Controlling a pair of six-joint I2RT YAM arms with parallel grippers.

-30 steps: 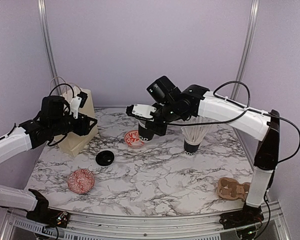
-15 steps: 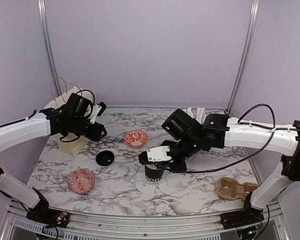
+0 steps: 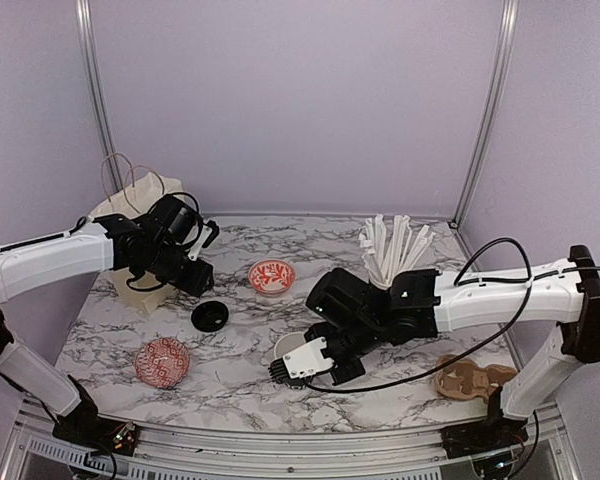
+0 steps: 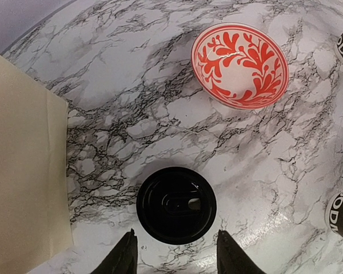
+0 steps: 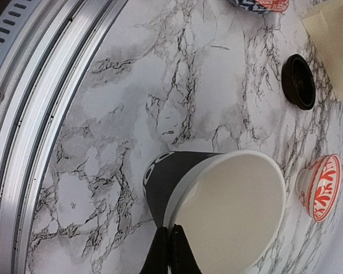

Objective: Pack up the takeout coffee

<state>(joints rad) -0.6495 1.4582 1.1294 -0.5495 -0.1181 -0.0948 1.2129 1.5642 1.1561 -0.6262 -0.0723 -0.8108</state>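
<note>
Right wrist view: right gripper (image 5: 165, 251) pinches shut on the rim of the cup (image 5: 217, 211), keeping it mouth-up, low over the marble table (image 5: 160, 85), presumably for capping. Left gripper (image 4: 174, 257) hangs part-open and empty, the lid (image 4: 176, 204) lying just ahead.

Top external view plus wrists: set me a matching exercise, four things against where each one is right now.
1 black lid
2 paper cup
3 cup carrier
4 paper bag

a near right corner of the table
b rim pinched by the right tool
c far left corner
d lying flat under the open left tool

Pairs: 1-d, 2-b, 3-a, 4-c
</note>
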